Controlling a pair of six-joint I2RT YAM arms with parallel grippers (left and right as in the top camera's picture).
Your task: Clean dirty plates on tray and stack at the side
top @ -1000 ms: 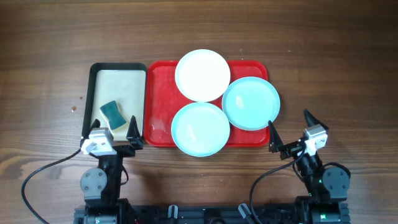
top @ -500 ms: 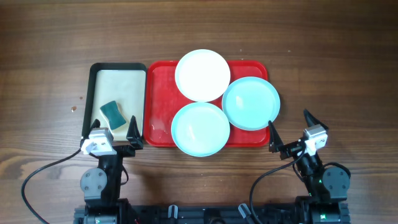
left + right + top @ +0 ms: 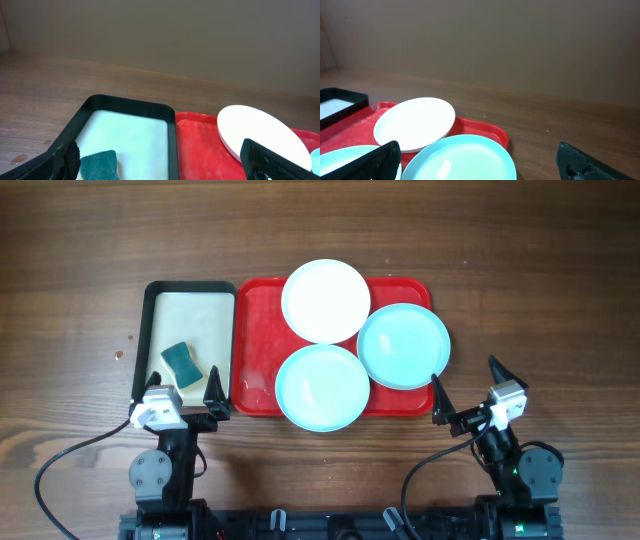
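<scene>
The red tray lies mid-table. A white plate rests on its far rim. One pale blue plate sits over its near rim and another pale blue plate overhangs its right side. My left gripper is open and empty at the near edge of the cream tray. My right gripper is open and empty, near and right of the right blue plate. The white plate and red tray show in the left wrist view. The white plate and a blue plate show in the right wrist view.
A black-rimmed cream tray stands left of the red tray and holds a green sponge, also in the left wrist view. Bare wooden table lies right and beyond. Cables run near both arm bases.
</scene>
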